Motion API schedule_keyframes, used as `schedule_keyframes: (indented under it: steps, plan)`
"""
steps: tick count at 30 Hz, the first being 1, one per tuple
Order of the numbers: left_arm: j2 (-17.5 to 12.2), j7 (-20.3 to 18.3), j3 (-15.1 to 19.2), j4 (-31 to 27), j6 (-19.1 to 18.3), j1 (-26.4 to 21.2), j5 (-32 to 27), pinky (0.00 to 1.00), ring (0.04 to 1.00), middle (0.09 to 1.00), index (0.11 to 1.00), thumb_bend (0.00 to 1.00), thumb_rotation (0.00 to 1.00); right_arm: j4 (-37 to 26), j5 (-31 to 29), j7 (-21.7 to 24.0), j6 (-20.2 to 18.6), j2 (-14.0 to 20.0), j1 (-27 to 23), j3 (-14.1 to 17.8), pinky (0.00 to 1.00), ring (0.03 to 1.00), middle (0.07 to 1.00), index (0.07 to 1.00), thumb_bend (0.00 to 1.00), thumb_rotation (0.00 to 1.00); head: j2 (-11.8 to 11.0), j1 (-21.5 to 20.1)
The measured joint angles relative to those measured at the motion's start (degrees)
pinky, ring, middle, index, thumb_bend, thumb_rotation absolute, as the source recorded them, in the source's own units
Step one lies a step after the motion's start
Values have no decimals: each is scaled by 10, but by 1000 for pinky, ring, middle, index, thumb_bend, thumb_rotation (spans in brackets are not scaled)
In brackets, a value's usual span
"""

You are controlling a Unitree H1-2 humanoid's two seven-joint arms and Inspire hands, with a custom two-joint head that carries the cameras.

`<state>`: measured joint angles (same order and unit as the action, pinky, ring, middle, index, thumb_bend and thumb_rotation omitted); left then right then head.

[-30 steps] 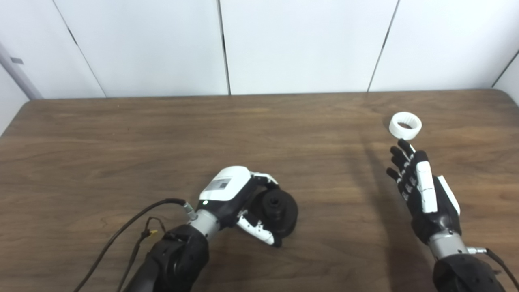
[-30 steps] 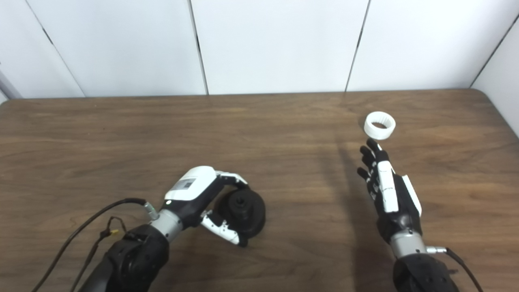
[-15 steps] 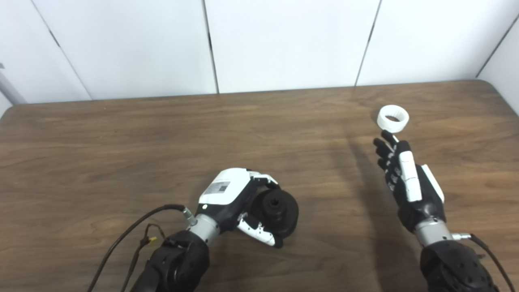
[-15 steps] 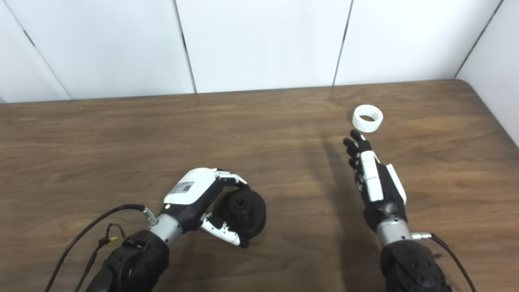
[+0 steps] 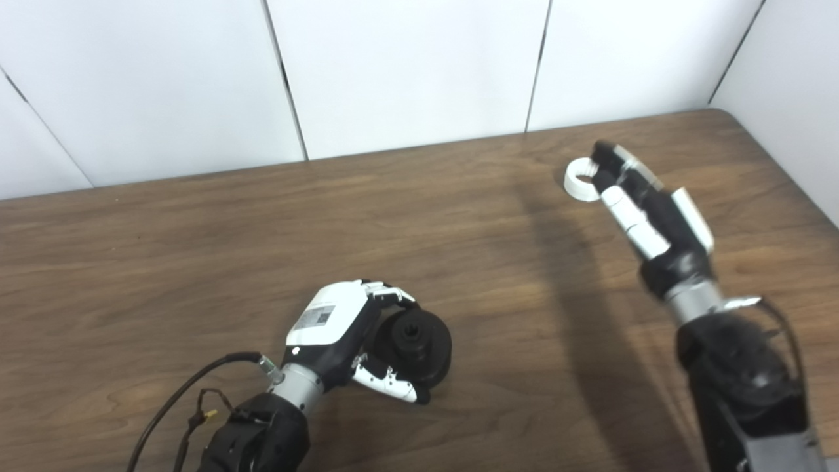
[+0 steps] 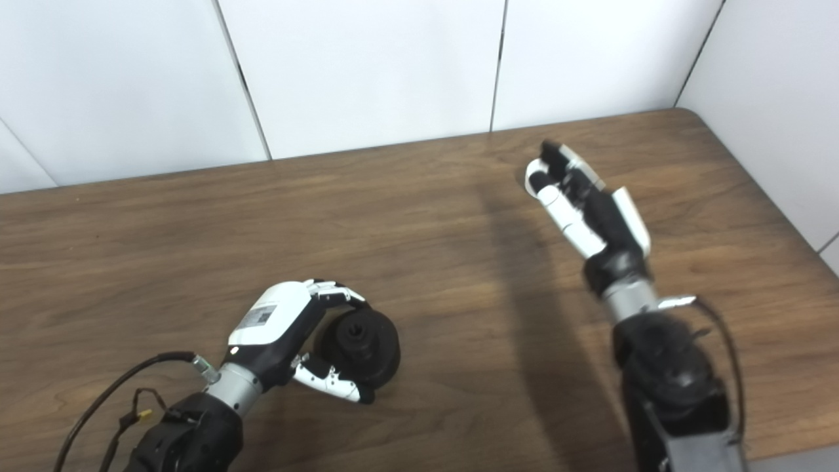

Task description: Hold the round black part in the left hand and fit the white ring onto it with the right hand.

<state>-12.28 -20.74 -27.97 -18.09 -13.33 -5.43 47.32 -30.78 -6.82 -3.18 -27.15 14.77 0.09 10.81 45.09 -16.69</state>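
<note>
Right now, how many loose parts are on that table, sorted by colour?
Black: 1, the round black part, gripped in the left hand.
White: 1, the white ring, with the right hand reaching over it.
Total: 2.

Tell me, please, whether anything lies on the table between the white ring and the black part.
Nothing visible does. Only bare table lies between the ring, at the right hand, and the black part in the left hand.
</note>
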Motion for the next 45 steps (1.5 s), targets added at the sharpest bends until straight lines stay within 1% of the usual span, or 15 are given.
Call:
schedule_keyframes:
  steps: [2,5,8,12,16,19,21,23,26,28,29,32,36,40,45]
  plan:
    - [-1,0,0,0,3,0,0,912,872,778,482,524,52,7,11,6,0,17,-12,0,931,913,892,872,653,410,-3,-2]
    - [-1,-2,0,1,3,0,0,926,875,784,483,524,52,25,27,15,0,43,-33,-1,944,926,899,864,700,343,-10,-4]
    - [-1,-4,0,2,1,-1,0,930,882,791,483,524,52,44,56,23,0,73,-59,-7,922,920,900,848,737,334,-17,-11]
    - [1,-1,2,10,7,-1,-2,920,871,780,483,524,51,84,107,45,0,122,-91,-29,899,924,911,829,796,359,-25,-22]
    - [1,8,5,16,12,1,-7,925,871,781,483,524,50,121,150,73,0,159,-121,-55,857,893,877,821,854,324,-33,-40]
    - [1,8,6,16,13,2,-7,934,884,786,484,524,51,149,186,100,0,180,-142,-77,871,893,877,825,891,366,-34,-46]
    - [2,8,6,15,12,2,-7,929,884,785,484,524,51,179,219,134,0,201,-159,-96,906,918,898,826,920,376,-35,-47]
    - [2,7,7,15,12,3,-7,925,883,782,484,524,51,199,250,166,0,214,-175,-102,919,939,920,832,950,382,-35,-49]
    - [2,7,9,14,12,5,-7,923,878,778,484,524,51,225,301,214,0,221,-206,-111,889,955,944,848,997,365,-37,-66]
    - [2,7,9,15,14,5,-7,922,875,776,484,524,51,247,329,240,0,221,-221,-118,881,956,943,850,1000,354,-40,-77]
    - [2,10,11,16,18,6,-9,917,869,770,483,523,50,259,342,251,0,220,-228,-123,870,953,937,845,1000,324,-41,-86]
    - [2,21,18,23,30,10,-23,913,866,768,483,523,49,297,374,279,0,215,-246,-141,867,956,934,843,1000,313,-41,-89]
    - [2,19,21,23,29,11,-26,910,879,789,484,523,50,332,410,298,0,213,-262,-158,892,966,938,841,1000,313,-46,-99]
    - [1,17,22,22,27,11,-26,900,878,788,484,523,50,364,437,302,0,205,-276,-162,897,961,933,837,1000,290,-50,-103]
    - [1,17,22,21,28,12,-26,888,869,779,484,523,50,398,443,302,0,201,-284,-182,940,984,944,843,1000,284,-51,-104]
